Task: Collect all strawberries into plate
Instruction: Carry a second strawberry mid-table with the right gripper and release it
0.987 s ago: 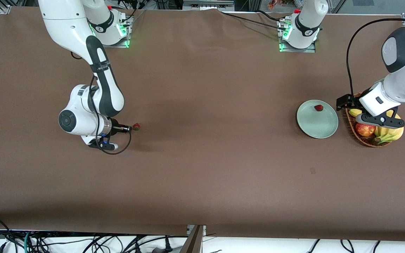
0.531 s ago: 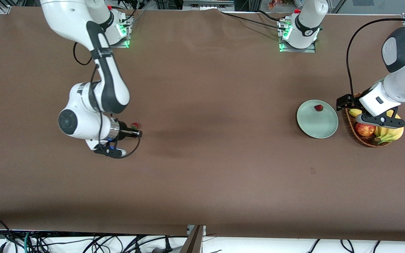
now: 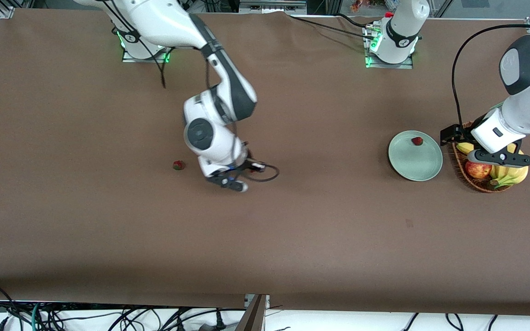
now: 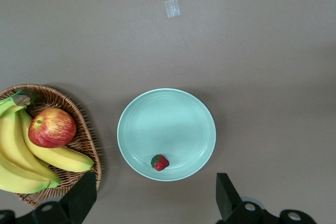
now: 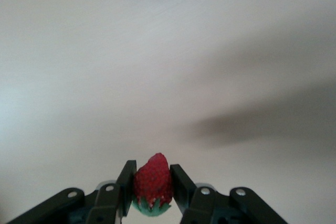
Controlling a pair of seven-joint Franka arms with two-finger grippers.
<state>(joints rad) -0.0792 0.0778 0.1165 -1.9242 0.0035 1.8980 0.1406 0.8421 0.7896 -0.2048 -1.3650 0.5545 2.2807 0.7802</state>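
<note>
Carrying small red strawberry [image 5: 153,183] clamped in right gripper [image 3: 252,166] over mid-table toward pale mint-green round plate [image 3: 426,168] holding one berry [image 3: 417,140], keep travel level, release low; another berry [image 3: 179,165] on brown table [image 3: 292,230]; left gripper [image 4: 152,200] open, waiting above plate and basket.

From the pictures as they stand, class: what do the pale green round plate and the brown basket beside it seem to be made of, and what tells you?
The pale mint-green round plate looks like glazed ceramic or hard plastic: smooth, even colour, faint sheen and concentric rings at its rim; which one cannot be told. The brown woven basket looks like wicker or rattan: interlaced strands show along its wall, with a matte finish.
</note>
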